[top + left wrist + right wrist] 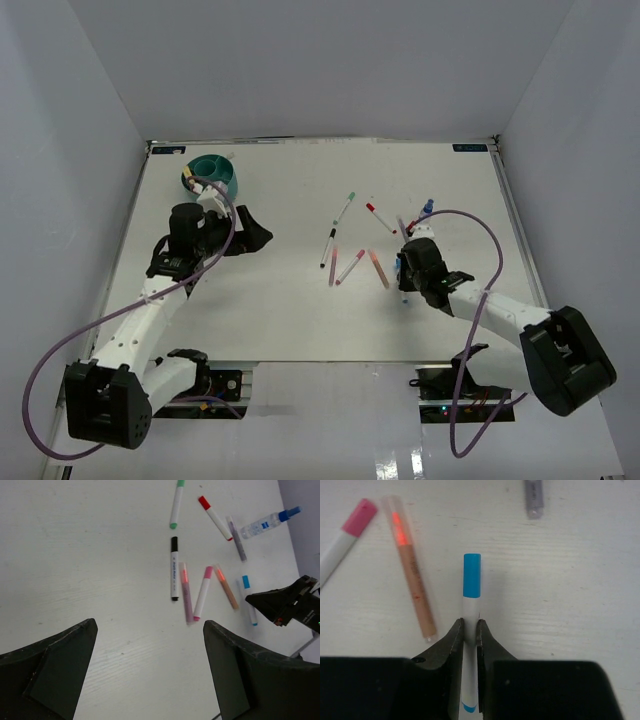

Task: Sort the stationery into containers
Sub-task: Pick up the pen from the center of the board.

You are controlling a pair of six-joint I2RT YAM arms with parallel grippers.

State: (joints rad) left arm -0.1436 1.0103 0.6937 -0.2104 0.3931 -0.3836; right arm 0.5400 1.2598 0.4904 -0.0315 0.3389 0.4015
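Observation:
My right gripper (470, 627) is shut on the white barrel of a blue-capped marker (472, 575), low over the table right of centre (403, 270). Beside it lie an orange marker (415, 590), a pink-capped marker (347, 535) and the end of a grey pen (534, 497). Further left are a black-capped marker (174, 567), a clear pink one (186, 592), a green one (176, 504) and a red-capped one (214, 517). A small blue-capped bottle (265, 525) lies at the far right. My left gripper (150, 625) hangs open and empty near the teal organizer (213, 175).
The organizer stands at the table's back left corner with a few items inside it. White walls enclose the table on three sides. Purple cables trail from both arms.

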